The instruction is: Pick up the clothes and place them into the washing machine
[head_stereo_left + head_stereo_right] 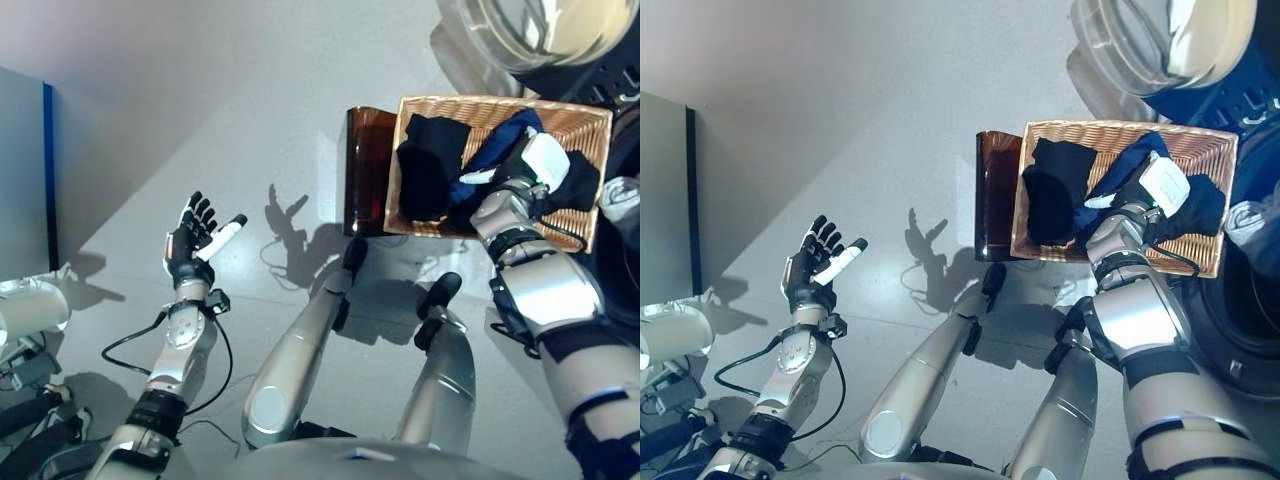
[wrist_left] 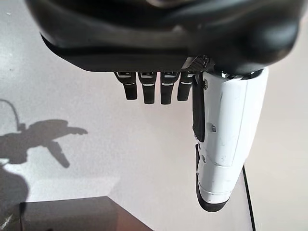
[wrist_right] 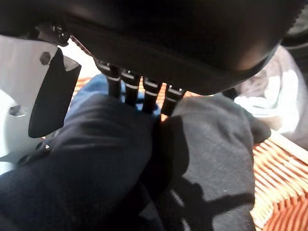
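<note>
Right hand [image 1: 535,165] fingers open just over dark clothes [image 1: 430,165] inside basket [image 1: 590,125], contact unclear; left hand [image 1: 192,245] open.

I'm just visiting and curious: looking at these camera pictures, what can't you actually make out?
- Right hand: in its wrist view its fingers are spread above the dark clothes; contact unreadable.
- Basket: the clothes and the right arm hide its bottom in both eye views.
- Washing machine: cut off by the top and right edges; drum interior unseen.
- Grey-white cloth beyond the basket: partly behind the hand, unidentifiable.
- Left hand: open, empty.
</note>
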You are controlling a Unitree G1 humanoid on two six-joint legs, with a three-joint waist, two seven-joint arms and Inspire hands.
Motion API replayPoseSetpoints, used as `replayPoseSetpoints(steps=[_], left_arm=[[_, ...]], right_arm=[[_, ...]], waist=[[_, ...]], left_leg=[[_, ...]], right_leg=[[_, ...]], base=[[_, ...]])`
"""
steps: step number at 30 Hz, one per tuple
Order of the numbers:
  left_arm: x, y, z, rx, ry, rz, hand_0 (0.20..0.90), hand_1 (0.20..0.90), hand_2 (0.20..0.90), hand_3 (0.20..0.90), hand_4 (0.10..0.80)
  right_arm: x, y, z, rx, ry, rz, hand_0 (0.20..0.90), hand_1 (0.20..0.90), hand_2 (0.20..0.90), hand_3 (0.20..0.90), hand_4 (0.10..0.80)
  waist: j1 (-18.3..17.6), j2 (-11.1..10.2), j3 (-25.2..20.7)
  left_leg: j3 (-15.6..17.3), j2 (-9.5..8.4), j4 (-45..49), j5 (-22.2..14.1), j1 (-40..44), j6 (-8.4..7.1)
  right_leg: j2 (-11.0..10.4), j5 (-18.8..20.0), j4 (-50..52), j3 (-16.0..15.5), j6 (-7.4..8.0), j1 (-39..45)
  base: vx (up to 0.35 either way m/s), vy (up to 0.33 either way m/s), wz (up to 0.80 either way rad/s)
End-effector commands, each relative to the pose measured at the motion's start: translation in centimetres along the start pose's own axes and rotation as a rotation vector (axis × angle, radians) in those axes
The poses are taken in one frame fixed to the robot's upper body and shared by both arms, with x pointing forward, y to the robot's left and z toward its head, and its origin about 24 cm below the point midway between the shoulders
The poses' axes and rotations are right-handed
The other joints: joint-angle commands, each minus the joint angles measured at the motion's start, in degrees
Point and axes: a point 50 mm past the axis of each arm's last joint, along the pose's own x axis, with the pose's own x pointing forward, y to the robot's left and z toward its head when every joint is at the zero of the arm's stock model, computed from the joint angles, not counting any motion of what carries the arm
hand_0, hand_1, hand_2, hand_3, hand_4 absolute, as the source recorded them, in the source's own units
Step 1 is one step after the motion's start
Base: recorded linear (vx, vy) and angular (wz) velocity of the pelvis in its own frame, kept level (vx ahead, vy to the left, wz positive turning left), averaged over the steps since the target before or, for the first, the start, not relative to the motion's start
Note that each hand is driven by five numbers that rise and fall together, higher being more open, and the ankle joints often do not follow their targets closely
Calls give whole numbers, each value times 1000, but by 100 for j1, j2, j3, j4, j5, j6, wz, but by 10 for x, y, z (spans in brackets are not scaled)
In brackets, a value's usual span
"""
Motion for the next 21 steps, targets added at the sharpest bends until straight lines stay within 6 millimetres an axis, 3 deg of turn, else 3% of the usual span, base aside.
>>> replayPoseSetpoints(steps=[1,8,9,10,11,12,21], left_arm=[[0,14,33,7,-189,23,900,900,900,900,800],[5,14,45,-4,-241,35,900,900,900,900,800],[5,15,47,-2,-250,43,900,900,900,900,800],[5,15,47,-1,-250,43,900,900,900,900,800],[2,20,47,-10,-251,62,900,900,900,900,800],[1,20,49,-13,-256,62,900,900,900,900,800],[-3,31,45,0,-232,89,900,900,900,900,800]], right_arm=[[19,-43,10,-64,-52,-148,900,900,900,900,800],[20,-40,8,-24,-35,-110,900,900,900,900,800],[20,-40,4,-33,-19,-99,716,716,716,716,669],[20,-40,4,-33,-20,-99,483,483,483,483,502],[21,-42,1,-39,-4,-103,392,392,392,392,437],[22,-43,0,-34,3,-104,200,200,200,200,300],[22,-43,-2,-59,-2,-104,200,200,200,200,300]], waist=[[64,346,-73],[-1,216,-23],[30,200,-45],[30,198,-50],[53,209,-77],[52,215,-81],[67,253,-109]], left_leg=[[39,-32,206,-353,-359,-449],[104,-137,1603,-923,-1039,-339],[150,-143,1882,-1052,-1191,-318],[152,-142,1892,-1058,-1202,-318],[146,-122,1973,-1101,-1256,-302],[144,-126,2031,-1111,-1297,-301],[177,-71,2223,-1251,-1250,-224]], right_leg=[[123,-498,224,-4,-125,452],[245,-1100,1786,314,-253,-309],[215,-1249,2011,300,-328,-435],[214,-1255,2020,301,-329,-445],[181,-1290,2181,299,-316,-521],[177,-1295,2222,326,-309,-569],[176,-1453,2407,368,-381,-606]], base=[[0,0,0],[-20,8,13],[0,8,7],[0,3,-4],[-6,-1,-10],[-14,-1,-8],[-7,1,-3]])
